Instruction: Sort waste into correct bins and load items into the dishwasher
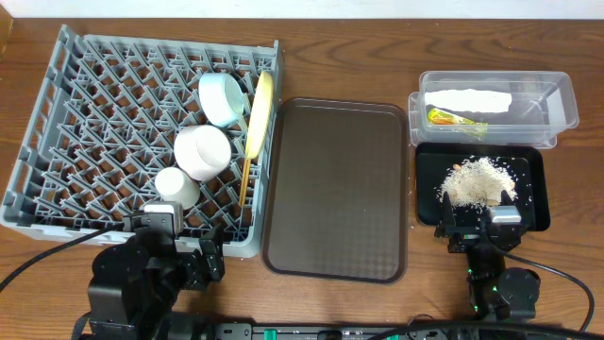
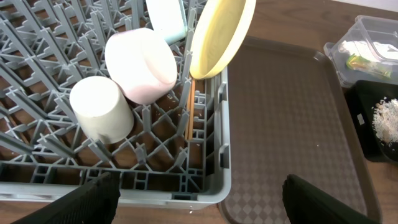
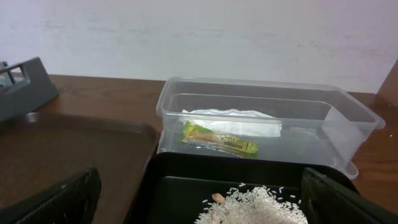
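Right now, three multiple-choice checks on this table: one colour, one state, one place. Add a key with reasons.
1. The plate in the dish rack is:
A: pale yellow
B: red
C: black

2. That plate:
A: lies flat
B: stands on edge
C: is upside down

3. The wrapper is:
A: in the dish rack
B: under the plate
C: in the clear tub

Key:
1. A, since the left wrist view shows its pale yellow face.
2. B, since it stands tilted on its edge among the pegs.
3. C, since the right wrist view shows it beside the napkin, inside the tub's walls.
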